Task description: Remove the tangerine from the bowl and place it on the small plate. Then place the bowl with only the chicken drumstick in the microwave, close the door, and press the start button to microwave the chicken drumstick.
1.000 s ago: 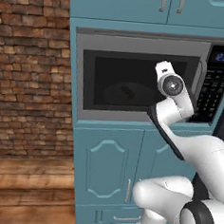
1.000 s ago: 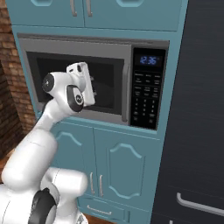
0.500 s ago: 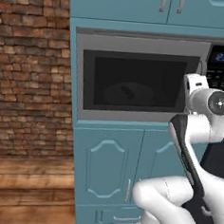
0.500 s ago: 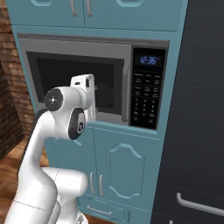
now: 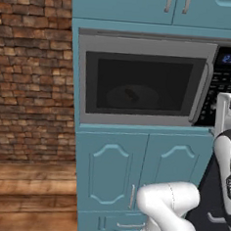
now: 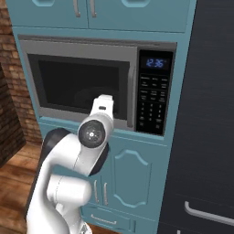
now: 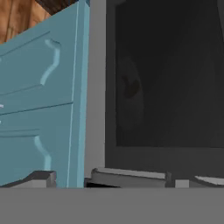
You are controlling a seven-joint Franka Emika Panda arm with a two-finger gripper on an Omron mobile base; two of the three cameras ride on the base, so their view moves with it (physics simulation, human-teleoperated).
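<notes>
The microwave (image 5: 142, 43) has a matt grey, metal-looking frame. Its door (image 5: 139, 82) carries dark, smooth glass with a faint sheen. The keypad (image 6: 154, 105) is glossy black plastic. The cabinets (image 5: 108, 166) are smooth painted blue, the wall (image 5: 32, 71) rough red brick, the floor (image 5: 28, 189) brown wood planks.

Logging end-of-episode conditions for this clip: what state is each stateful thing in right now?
door: shut, flush with the microwave's front.
microwave: blue display lit.
bowl: inside, dimly visible through the glass.
chicken drumstick: lying in the bowl.
gripper: open, empty, close to the door.
lower cabinet doors: shut.
</notes>
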